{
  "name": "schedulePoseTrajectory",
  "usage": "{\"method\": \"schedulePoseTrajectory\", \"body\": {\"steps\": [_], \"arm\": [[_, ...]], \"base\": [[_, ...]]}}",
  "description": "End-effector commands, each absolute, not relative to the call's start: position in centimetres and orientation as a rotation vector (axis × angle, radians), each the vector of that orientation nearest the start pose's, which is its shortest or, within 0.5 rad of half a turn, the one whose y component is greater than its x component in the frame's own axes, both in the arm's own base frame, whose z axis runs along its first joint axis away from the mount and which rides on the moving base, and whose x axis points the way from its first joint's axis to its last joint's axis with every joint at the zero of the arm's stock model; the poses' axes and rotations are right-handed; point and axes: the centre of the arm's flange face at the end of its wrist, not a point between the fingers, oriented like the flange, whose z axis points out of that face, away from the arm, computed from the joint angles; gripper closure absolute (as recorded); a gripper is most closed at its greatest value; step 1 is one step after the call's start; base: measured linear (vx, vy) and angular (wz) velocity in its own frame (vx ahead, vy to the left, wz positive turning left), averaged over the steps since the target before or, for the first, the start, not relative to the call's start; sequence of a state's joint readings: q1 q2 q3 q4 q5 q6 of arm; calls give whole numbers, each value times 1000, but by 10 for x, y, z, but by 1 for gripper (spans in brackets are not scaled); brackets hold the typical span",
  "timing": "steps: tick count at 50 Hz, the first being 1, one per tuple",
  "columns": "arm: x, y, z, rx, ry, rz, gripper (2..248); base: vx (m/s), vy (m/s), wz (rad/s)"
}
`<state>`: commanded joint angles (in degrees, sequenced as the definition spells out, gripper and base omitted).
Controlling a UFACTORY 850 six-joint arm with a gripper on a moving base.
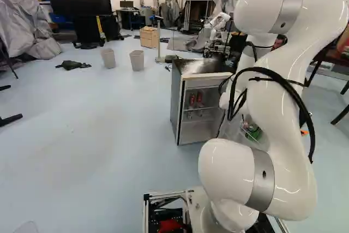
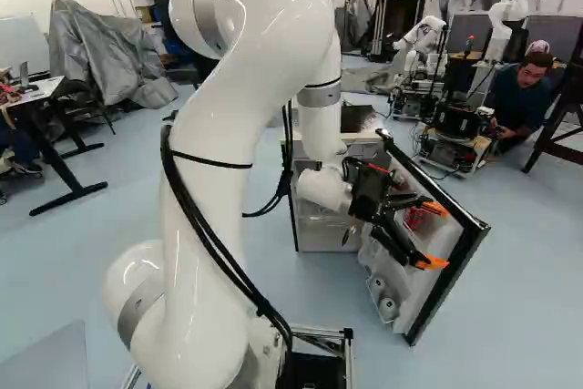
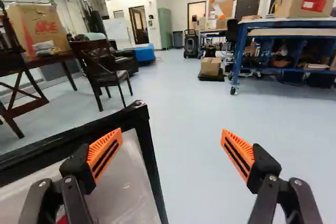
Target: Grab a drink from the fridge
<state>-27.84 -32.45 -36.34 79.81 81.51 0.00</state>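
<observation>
**Gripper (image 3: 172, 134) facing past the door, drinks sitting off its line**

Pincer is standing wide open, its 2 orange pads (image 3: 105, 153) far apart and holding nothing. It's pointing across the inner side of the open door (image 2: 465, 261); the door's top corner is showing ahead, nearer 1 finger. 2 red drinks (image 1: 195, 100) are standing on a shelf inside the fridge (image 1: 176, 102), long axes looking upright. Key relation: they're sitting back on the cabinet side, while the fingers are aiming away from it, out over the door. A red item (image 2: 416, 218) is also showing in the door, close beside the fingers; can't tell which drink the task is wanting. If it's a shelf drink, the arm is likely needing to back off and swing round towards the cabinet, with the door edge posing a snag risk.
</observation>
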Motion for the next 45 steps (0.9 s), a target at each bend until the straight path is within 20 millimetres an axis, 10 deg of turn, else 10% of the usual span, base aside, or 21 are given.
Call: {"method": "schedulePoseTrajectory", "body": {"steps": [45], "arm": [[276, -181, 274, 1583, -1136, 1265, 3]], "base": [[0, 0, 0]]}}
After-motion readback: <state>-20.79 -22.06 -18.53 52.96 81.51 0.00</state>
